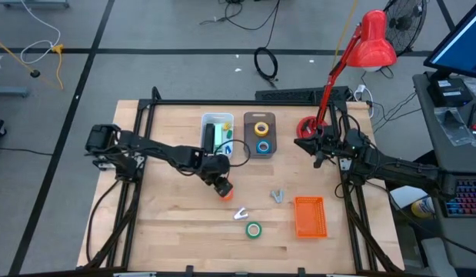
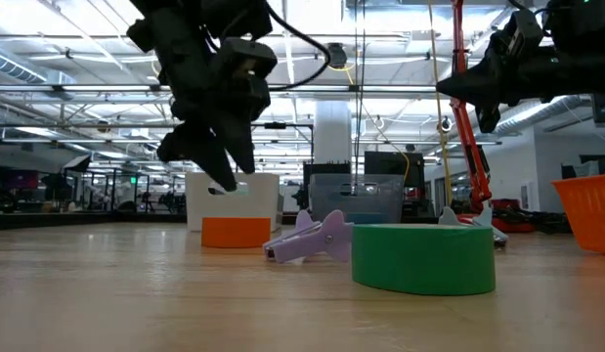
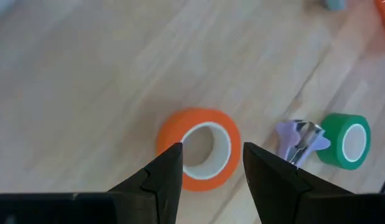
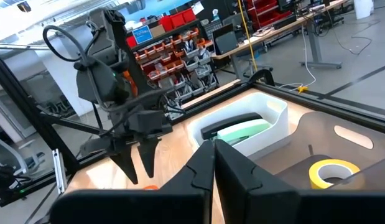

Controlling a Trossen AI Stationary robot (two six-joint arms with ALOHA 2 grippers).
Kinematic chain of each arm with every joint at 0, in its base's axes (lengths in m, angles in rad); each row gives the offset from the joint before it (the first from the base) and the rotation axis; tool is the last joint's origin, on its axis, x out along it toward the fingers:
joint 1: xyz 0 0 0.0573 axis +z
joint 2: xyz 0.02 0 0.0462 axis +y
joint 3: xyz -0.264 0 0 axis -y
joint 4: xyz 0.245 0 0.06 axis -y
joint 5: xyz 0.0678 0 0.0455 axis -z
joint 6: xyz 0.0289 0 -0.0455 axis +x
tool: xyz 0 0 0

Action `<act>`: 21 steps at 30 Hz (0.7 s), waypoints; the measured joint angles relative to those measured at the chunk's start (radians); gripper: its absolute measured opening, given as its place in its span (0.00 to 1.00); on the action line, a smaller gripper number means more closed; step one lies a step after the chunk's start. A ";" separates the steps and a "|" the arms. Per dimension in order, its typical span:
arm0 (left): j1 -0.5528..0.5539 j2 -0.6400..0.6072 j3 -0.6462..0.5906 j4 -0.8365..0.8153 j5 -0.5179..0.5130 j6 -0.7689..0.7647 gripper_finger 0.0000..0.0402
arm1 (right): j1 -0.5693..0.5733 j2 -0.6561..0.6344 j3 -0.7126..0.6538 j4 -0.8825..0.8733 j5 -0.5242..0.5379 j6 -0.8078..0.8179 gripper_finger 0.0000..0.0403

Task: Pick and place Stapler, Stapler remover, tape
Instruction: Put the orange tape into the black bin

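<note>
Left gripper [image 3: 211, 163], fingers parted, poised directly above the orange tape roll [image 3: 198, 155] lying flat on the wooden table [image 1: 168, 223], not gripping it. Purple staple remover [image 3: 299, 138] and green tape roll [image 3: 346, 141] lie just beyond. Right gripper [image 4: 214, 152], closed and empty, waits raised near the red lamp [image 1: 372, 40].

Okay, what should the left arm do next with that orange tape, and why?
Probably lower straight down, then close. The left gripper hangs open above the orange tape, one finger over its rim, the other past the opposite side. In the low view the tape lies on the table, fingertips clear of it.
</note>
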 joint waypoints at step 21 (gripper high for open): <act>-0.025 0.071 0.002 -0.015 -0.040 -0.058 0.42 | -0.001 0.001 0.000 0.000 0.000 0.000 0.01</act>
